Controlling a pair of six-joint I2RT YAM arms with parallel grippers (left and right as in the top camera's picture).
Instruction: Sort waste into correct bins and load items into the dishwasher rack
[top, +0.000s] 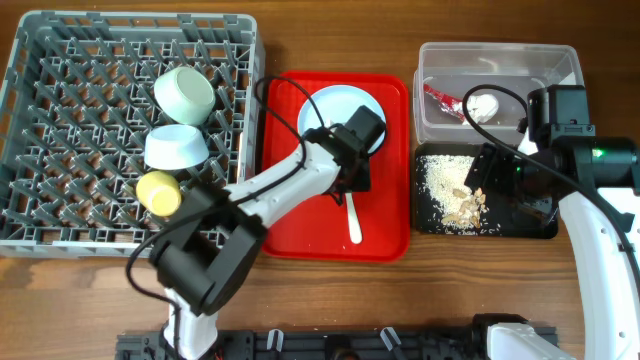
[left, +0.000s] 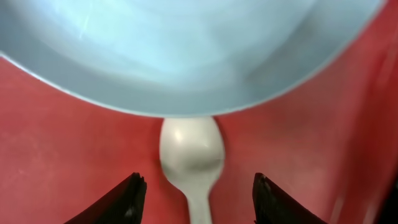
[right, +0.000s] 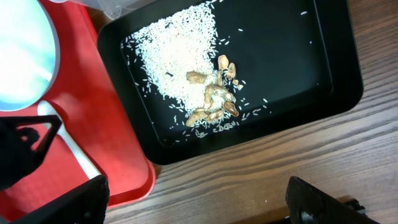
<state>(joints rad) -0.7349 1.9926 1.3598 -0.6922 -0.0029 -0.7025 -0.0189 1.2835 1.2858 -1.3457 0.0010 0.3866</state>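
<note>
Left gripper (left: 198, 186) hangs half open and empty, straddling the spoon (left: 190, 149) on the red tray (left: 56, 143) against the plate (left: 186, 50): light, stiff, slick plastic, so I'd pinch it mid-handle.
</note>
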